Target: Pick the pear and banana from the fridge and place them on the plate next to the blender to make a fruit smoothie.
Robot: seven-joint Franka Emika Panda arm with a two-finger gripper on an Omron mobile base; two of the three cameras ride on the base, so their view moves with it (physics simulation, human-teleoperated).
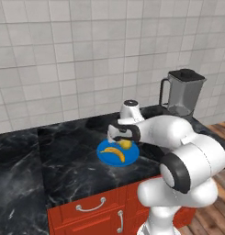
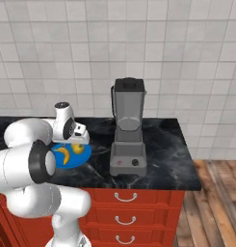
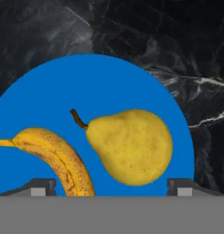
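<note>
Both fruits down: pear (image 3: 131, 146) and banana (image 3: 58, 160) lying side by side on blue plate (image 3: 109, 82), left of blender (image 2: 128, 130). Claw (image 3: 112, 187) spread wide, holding nothing. Best lifted straight up, clear of both.

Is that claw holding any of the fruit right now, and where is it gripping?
Nothing is held. The claw stands open above the plate, with the pear and banana lying loose on it.

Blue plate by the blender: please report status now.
Gripper open, above round blue plate. Yellow pear and curved banana lying on it, apart. Nothing in the way.
</note>
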